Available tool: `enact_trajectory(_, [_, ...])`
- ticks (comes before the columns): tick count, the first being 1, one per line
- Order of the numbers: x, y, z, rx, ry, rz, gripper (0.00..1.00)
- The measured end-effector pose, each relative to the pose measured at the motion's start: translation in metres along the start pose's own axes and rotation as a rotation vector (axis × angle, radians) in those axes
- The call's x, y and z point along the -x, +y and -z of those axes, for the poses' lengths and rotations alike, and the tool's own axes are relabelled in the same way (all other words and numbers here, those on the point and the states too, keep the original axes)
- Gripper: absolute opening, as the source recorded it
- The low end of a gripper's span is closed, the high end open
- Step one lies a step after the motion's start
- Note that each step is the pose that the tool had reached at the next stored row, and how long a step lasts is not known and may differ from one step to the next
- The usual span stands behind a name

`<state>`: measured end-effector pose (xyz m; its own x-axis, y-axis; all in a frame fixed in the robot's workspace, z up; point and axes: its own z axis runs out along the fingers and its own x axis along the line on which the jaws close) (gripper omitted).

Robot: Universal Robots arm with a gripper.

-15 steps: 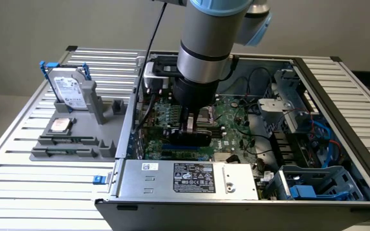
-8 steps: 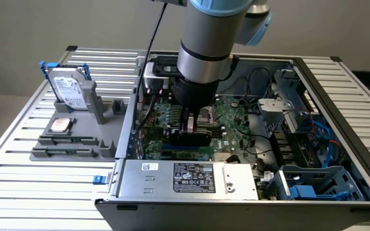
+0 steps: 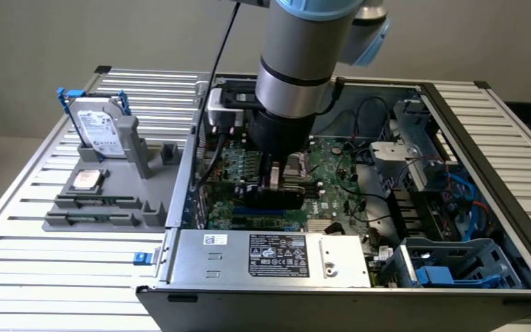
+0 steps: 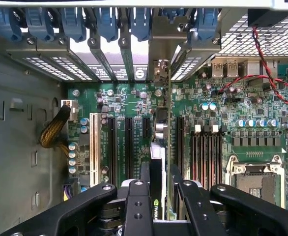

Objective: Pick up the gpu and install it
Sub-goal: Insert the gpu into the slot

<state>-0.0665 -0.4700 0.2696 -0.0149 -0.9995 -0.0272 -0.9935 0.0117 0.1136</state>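
Claw [image 3: 271,181] clenched on the gpu [image 3: 275,199], held edge-on over the motherboard [image 3: 339,169]. The gpu is likely light, stiff and fragile; its top edge suits gripping.

Case [image 3: 339,308] open above: entry free. Power supply [image 3: 275,257] walls near side; drive cage [image 3: 450,250] exterior view's right. gpu [image 4: 159,130] lane tight beside memory slots [image 4: 205,162].

Even soft light is filling the exterior view; backlight is blowing out the rear slot openings [image 4: 82,46], case wall [image 4: 16,123] sitting dim.
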Motion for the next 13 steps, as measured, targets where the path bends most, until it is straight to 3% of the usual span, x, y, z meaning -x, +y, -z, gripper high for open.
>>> enact_trajectory(13, [0.0,-0.0021,-0.0011,0.0002,0.0004,0.0,0.26])
